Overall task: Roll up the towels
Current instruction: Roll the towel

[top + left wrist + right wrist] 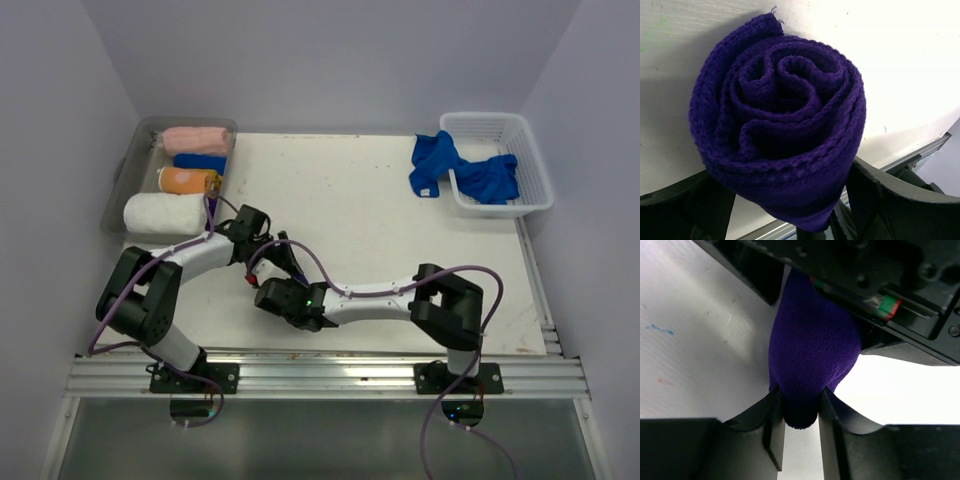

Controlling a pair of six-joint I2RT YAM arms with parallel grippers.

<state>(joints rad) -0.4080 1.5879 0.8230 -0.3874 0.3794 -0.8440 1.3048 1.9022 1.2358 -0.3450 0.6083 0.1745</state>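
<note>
Purple towel (777, 125): rolled up tight
Right tool (801, 396): pinching its end
Left tool (790, 200): around the roll — can't tell if squeezing

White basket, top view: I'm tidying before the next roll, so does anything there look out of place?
Yes. A royal blue towel hangs over the left rim of the basket, spilling crumpled onto the table.

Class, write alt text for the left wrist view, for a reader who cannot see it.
A dark purple knitted towel, rolled into a spiral and seen end-on, sits between the black fingers of the left gripper. Behind it is a white table.
</note>
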